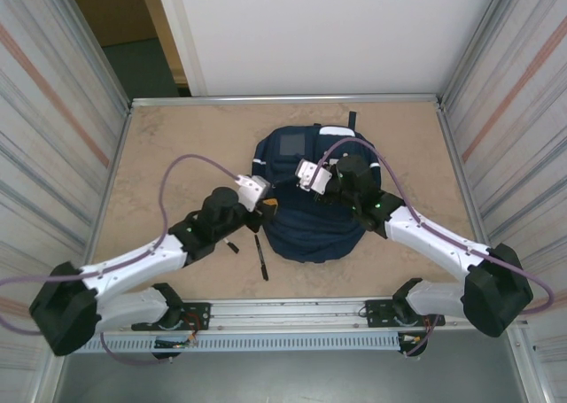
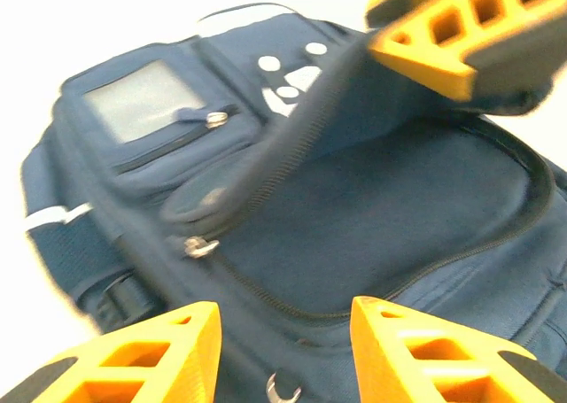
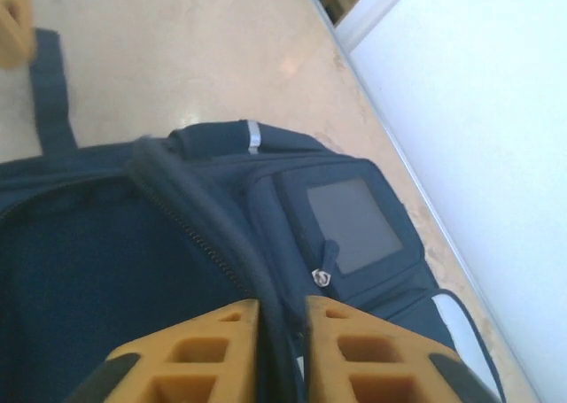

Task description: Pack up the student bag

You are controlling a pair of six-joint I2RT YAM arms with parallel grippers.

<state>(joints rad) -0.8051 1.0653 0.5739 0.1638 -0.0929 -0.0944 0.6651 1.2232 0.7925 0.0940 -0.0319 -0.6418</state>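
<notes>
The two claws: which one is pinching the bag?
The right claw: its fingers squeeze the lifted zip edge of the student bag. The left claw is spread open, gripping nothing.

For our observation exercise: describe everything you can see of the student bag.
The student bag is navy fabric, lying flat on the table, front up. It has a grey window patch on a small zip pocket, white stripes and dots, a side buckle. Its large front pocket is unzipped; the right gripper pinches its zip-edged flap and holds it raised. The left gripper hangs open over the bag.
</notes>
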